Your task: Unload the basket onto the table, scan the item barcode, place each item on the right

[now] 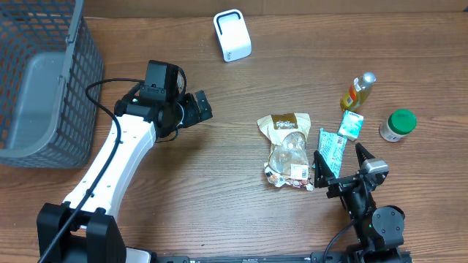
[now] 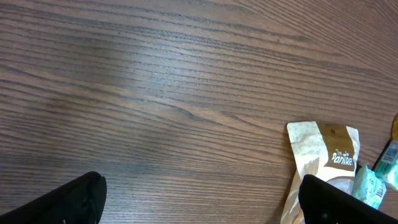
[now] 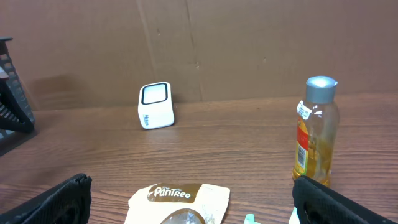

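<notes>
A white barcode scanner (image 1: 232, 35) stands at the back of the table, and its screen side faces the right wrist view (image 3: 155, 106). A tan Pantree snack bag (image 1: 287, 146) lies mid-table. My left gripper (image 1: 199, 108) hovers open to the left of the bag, apart from it. The bag's corner (image 2: 323, 158) shows beside the right finger (image 2: 348, 202), and only bare wood lies between the fingers. My right gripper (image 1: 341, 162) stands open near the front edge over a green packet (image 1: 333, 150), with the bag (image 3: 180, 200) low in its view. Neither gripper holds anything.
A grey mesh basket (image 1: 44, 80) fills the far left. At the right stand a yellow bottle with a silver cap (image 1: 358, 91), a jar with a green lid (image 1: 398, 124) and a second small green packet (image 1: 351, 124). A cardboard wall (image 3: 249, 43) backs the table.
</notes>
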Available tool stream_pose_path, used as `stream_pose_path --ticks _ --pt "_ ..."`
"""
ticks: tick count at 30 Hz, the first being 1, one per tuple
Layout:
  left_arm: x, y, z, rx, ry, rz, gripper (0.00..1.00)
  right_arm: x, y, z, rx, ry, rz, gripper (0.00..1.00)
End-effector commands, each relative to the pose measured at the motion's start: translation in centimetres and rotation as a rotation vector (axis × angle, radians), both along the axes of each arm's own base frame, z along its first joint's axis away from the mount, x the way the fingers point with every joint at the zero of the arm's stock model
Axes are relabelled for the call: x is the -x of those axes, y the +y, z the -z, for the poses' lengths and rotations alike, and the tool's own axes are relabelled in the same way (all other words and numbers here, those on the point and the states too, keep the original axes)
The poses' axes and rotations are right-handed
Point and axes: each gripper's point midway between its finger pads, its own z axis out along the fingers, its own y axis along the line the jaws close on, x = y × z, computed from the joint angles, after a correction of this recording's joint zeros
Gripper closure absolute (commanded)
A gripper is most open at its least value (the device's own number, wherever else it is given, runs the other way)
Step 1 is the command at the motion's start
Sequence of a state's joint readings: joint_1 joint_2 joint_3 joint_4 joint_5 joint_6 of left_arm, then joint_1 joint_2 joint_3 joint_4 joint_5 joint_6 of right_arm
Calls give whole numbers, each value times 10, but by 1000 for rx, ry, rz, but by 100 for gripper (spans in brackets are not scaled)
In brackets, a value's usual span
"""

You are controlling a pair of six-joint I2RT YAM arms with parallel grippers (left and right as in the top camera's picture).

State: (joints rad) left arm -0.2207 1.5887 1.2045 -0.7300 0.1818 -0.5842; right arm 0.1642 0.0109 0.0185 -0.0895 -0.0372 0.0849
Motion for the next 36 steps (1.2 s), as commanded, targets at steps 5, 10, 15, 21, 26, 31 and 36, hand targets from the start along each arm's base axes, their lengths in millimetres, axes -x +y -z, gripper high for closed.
stream_pose_path --ticks 5,10,15,21,26,31,36 --pt "-2 4 -4 -9 -16 -3 0 0 0 2 3 -6 1 0" --pt "4 15 2 -103 -6 51 0 0 0 2 3 -6 1 0" --pt "23 34 16 -207 72 42 0 0 0 2 3 -6 1 0" --pt "39 40 34 -220 89 41 0 0 0 2 3 -6 1 0" --pt "47 41 49 -214 2 58 0 0 0 2 3 -6 1 0" --pt "64 45 63 -229 -55 107 0 0 0 2 3 -6 1 0" --pt "91 51 79 -234 -20 110 0 0 0 2 3 -6 1 0"
